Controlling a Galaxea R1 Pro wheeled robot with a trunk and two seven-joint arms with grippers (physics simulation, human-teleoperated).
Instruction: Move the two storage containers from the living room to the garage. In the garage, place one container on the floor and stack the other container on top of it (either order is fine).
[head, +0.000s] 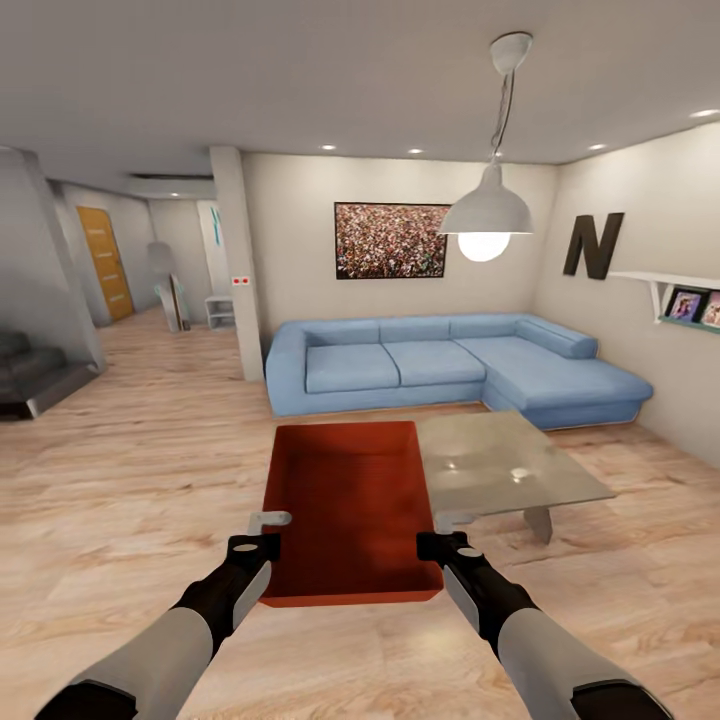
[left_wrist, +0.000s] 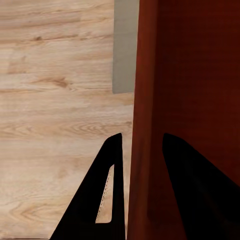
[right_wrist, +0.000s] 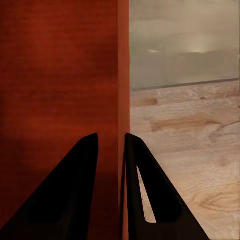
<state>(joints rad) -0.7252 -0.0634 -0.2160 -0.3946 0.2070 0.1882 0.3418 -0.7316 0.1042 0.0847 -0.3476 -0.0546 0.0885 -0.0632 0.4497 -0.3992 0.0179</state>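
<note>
Storage container (head: 350, 510): its underside and outer walls were hidden in the head view; both wrist views cut it off at their edges.
Left end effector (left_wrist: 142, 192): finger bases ran off the wrist picture's edge.
Right end effector (right_wrist: 111, 187): likewise cropped at its base.
Surface (head: 520, 465): the glass-topped near corner lay behind the container; its legs were mostly hidden.
Shelf photos (head: 695, 306): too small to read, perhaps portraits.
Staircase (head: 30, 375): cut off by the picture's edge.

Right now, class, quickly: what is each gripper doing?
Left gripper: shut on the left wall of the red bin.
Right gripper: shut on the same bin's right wall, one finger inside and one outside.
</note>
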